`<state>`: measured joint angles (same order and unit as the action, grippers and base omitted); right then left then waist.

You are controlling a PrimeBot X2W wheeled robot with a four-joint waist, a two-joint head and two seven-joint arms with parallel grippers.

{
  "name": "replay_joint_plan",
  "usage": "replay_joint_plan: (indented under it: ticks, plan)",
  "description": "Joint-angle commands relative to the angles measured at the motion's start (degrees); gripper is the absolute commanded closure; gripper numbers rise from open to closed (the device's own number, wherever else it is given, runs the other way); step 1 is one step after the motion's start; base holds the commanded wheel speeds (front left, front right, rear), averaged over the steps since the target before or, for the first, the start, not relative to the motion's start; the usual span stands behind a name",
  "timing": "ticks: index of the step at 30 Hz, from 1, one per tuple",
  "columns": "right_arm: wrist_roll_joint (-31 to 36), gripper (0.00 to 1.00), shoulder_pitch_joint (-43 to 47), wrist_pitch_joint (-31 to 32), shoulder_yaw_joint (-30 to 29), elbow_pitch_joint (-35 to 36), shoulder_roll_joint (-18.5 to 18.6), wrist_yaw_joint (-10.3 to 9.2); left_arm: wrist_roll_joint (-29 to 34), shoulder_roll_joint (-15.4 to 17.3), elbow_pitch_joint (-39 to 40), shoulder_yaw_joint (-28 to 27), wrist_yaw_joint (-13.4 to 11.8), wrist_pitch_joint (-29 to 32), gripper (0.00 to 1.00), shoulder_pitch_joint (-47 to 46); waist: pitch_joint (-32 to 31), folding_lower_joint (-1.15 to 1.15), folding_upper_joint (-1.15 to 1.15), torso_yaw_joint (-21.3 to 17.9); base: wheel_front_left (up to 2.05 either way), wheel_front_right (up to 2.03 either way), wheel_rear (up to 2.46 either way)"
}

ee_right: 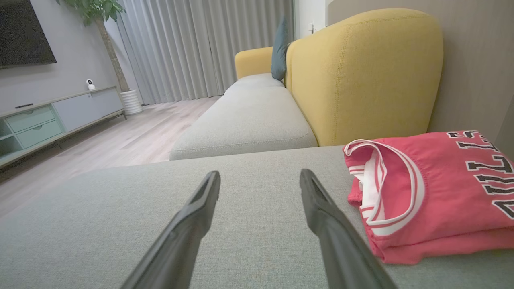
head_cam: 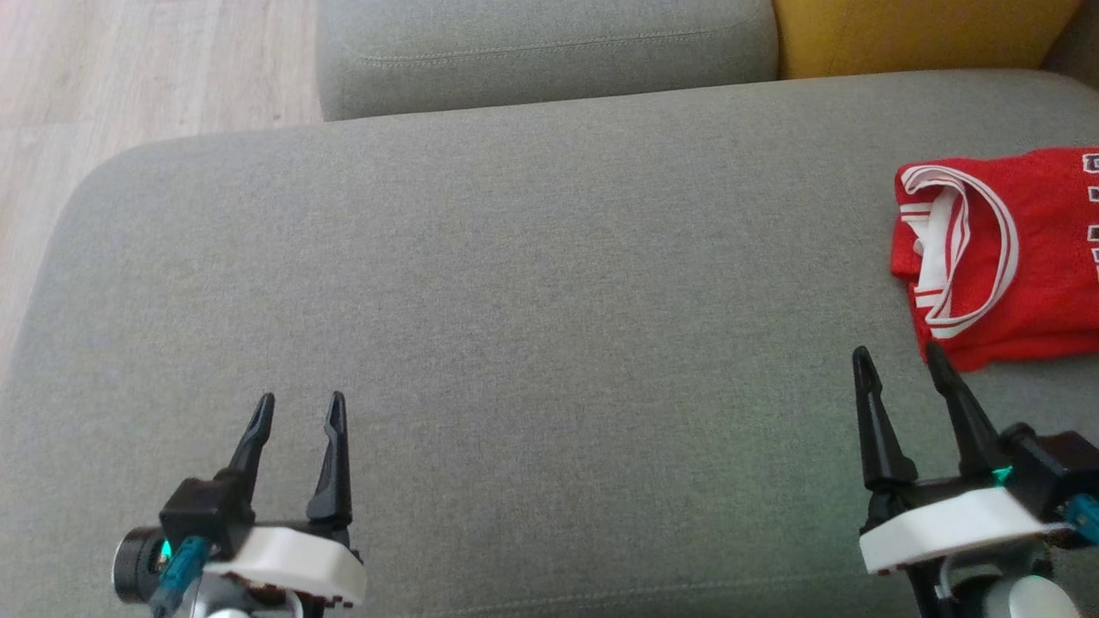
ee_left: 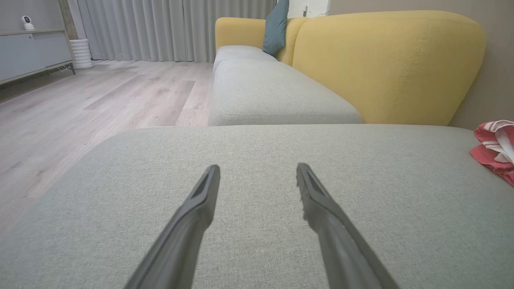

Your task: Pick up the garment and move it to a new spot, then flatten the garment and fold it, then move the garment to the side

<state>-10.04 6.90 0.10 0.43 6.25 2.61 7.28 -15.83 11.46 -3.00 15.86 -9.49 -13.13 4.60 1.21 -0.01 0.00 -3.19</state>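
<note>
1. The garment (head_cam: 1022, 257) lies folded at right of frame on the sofa (head_cam: 549, 343).
2. Left claw (head_cam: 301, 398) and right claw (head_cam: 896, 349) are spread, empty.
3. Move-aside step looks complete; next move: withdraw clear of it.

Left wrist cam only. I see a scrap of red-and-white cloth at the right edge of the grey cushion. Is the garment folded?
Observer: Yes. The red jersey with white striped trim lies in a flat folded stack on the grey fabric sofa cushion.
Operator: Right arm holding it?
Observer: No, the right gripper is open and empty, its fingers beside the jersey's collar end.
Operator: Any print?
Observer: The top face carries dark block letters, cut off by the frame.
</note>
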Motion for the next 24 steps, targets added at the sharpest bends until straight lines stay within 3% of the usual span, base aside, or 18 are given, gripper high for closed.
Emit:
replay_joint_plan:
  ticks: [1, 24]
  plan:
    - [-0.32, 0.0, -0.71, 0.2, 1.04, 2.4, 0.27, 0.21, -0.44, 0.93, 2.14, -2.02, -0.39, 0.06, 0.0, -1.96, 0.04, 0.01, 0.0, -0.03, 0.0, 0.0, 0.0]
    - [-0.89, 0.0, -0.98, 0.03, 1.16, 1.86, 0.27, 0.21, 0.77, 1.72, 2.47, -1.2, -2.35, 0.46, 0.0, -2.72, 0.37, 0.01, 0.0, 0.4, 0.0, 0.0, 0.0]
